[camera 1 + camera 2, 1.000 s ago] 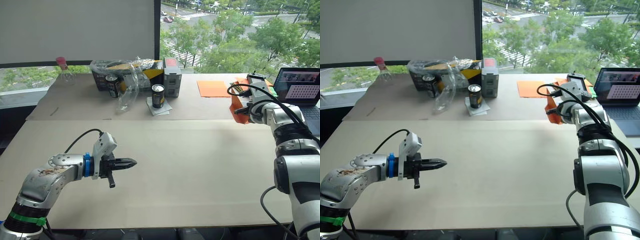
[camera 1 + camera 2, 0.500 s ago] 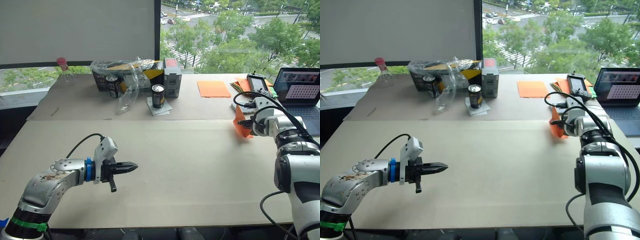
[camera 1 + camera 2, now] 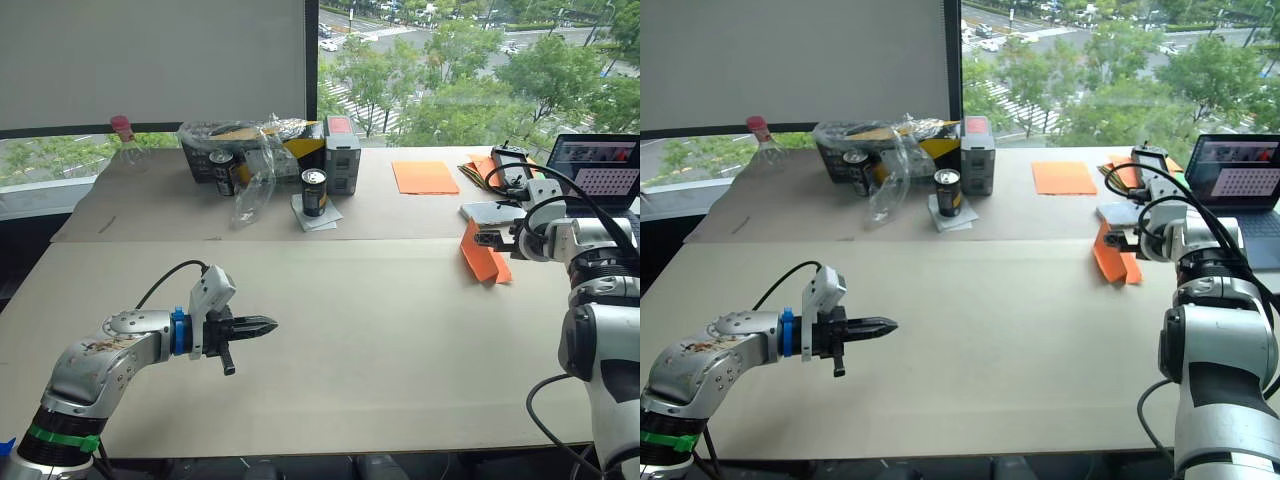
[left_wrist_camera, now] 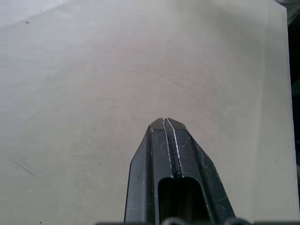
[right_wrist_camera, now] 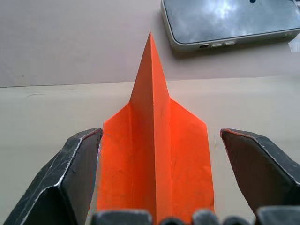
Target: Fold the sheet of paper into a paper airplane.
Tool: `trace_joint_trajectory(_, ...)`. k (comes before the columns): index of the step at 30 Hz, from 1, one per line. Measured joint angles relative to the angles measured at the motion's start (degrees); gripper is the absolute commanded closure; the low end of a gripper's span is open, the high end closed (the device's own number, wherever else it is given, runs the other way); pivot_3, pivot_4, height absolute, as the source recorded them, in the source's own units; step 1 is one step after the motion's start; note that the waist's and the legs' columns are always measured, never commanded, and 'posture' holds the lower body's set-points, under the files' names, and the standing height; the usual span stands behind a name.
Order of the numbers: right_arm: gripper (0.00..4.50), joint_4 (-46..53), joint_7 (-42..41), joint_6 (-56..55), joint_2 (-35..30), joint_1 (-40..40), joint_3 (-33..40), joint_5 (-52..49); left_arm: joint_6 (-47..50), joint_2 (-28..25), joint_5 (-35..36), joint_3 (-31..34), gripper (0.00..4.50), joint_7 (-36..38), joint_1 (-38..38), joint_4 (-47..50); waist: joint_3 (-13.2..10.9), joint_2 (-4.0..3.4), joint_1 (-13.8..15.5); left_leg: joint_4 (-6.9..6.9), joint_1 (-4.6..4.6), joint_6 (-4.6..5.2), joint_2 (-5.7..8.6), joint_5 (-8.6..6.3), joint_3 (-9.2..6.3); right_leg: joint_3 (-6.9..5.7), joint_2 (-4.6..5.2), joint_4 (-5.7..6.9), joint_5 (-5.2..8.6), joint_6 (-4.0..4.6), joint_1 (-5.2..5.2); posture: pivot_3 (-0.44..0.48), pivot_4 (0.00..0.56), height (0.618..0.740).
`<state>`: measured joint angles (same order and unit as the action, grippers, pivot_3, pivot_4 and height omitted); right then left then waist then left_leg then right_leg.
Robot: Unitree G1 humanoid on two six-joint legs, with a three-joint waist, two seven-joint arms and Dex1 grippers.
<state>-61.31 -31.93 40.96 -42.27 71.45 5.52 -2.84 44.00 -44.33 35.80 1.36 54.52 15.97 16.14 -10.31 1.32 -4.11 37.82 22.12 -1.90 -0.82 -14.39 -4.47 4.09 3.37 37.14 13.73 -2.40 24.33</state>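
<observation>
Paper airplane (image 5: 154, 154): orange pointed wedge with a raised centre ridge, lying at the table's (image 3: 400, 340) right edge between the spread fingers of the right gripper (image 3: 487, 238), nose toward a phone (image 5: 229, 21) just beyond it. Behind: smooth orange sheet (image 3: 425, 177), laptop (image 3: 600, 172), drink can (image 3: 314, 192), plastic-wrapped box (image 3: 245, 150). Left gripper (image 3: 262, 325): fingers pressed together, empty, over bare table well apart from the airplane.

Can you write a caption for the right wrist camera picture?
Open right gripper around the orange paper airplane, its nose aimed at a phone.
</observation>
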Motion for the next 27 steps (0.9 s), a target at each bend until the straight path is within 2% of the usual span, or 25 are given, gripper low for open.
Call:
trace_joint_trajectory(4, 0.08, 15.14, -7.69, 1.08, -0.27, -3.91, 0.9, -4.4, -2.08, 2.74, -1.38, -0.14, 4.5, -1.28, 1.55, -3.52, 0.0, 0.0, 0.21, 0.05, 0.05, 0.0, -0.01, 0.0, -0.07, -0.09, 0.0, 0.02, 0.0, -0.02, -0.01, 0.0, 0.15, 0.73)
trace_joint_trajectory(9, 0.08, 46.79, -14.73, -3.13, 0.71, -23.98, 1.69, -10.67, -6.21, 4.3, -3.42, 0.88, 4.5, -2.58, 4.03, -6.26, 0.01, 0.0, 1.0, 0.07, 0.12, 0.0, 0.01, 0.0, -0.11, -0.11, 0.06, 0.01, -0.01, -0.05, -0.02, 0.0, 0.15, 0.73)
trace_joint_trajectory(13, 0.08, 62.84, -15.37, -3.96, 1.48, -36.04, 0.68, -11.9, -10.18, 5.06, -5.09, 1.6, 4.5, -2.26, 3.19, -7.07, 0.01, 0.0, 1.51, 0.15, 0.1, 0.0, 0.03, 0.0, -0.06, -0.06, 0.07, 0.05, -0.04, -0.08, 0.01, 0.0, 0.15, 0.73)
trace_joint_trajectory(16, 0.08, 74.82, -15.04, -9.64, 2.42, -48.43, -3.03, -10.38, -14.33, 5.04, -8.68, 0.86, 4.5, -2.57, -0.35, -6.98, 0.18, 0.01, 1.67, 0.08, -0.05, 0.03, -0.03, -0.02, -0.1, -0.1, 0.0, 0.03, -0.02, -0.08, -0.12, 0.0, 0.15, 0.73)
trace_joint_trajectory(18, 0.08, 77.02, -14.23, -11.2, 4.51, -53.05, -4.89, -9.87, -15.49, 5.39, -9.92, -0.21, 4.5, -2.75, -1.76, -7.04, 0.17, -0.01, 1.63, 0.09, 0.0, 0.03, 0.0, -0.02, -0.06, -0.05, 0.03, 0.03, -0.03, -0.08, -0.06, 0.0, 0.15, 0.73)
trace_joint_trajectory(20, 0.08, 78.13, -14.04, -13.72, 7.13, -58.1, -7.36, -9.81, -15.44, 9.14, -9.85, -0.52, 4.5, -4.75, -3.51, -6.97, 0.15, -0.03, 1.67, 0.37, 0.03, 0.02, 0.04, -0.01, -0.02, 0.0, 0.06, 0.09, -0.14, -0.13, -0.11, 0.0, 0.15, 0.73)
trace_joint_trajectory(27, 0.08, 77.92, -11.49, -22.23, 11.13, -62.0, -8.17, -8.22, -16.08, 12.28, -11.32, -1.09, 4.5, -8.24, -6.65, -5.33, 0.18, -0.01, 1.65, 0.41, -0.14, 0.02, -0.04, -0.01, -0.07, -0.04, -0.05, 0.08, -0.18, -0.15, -0.29, 0.0, 0.15, 0.73)
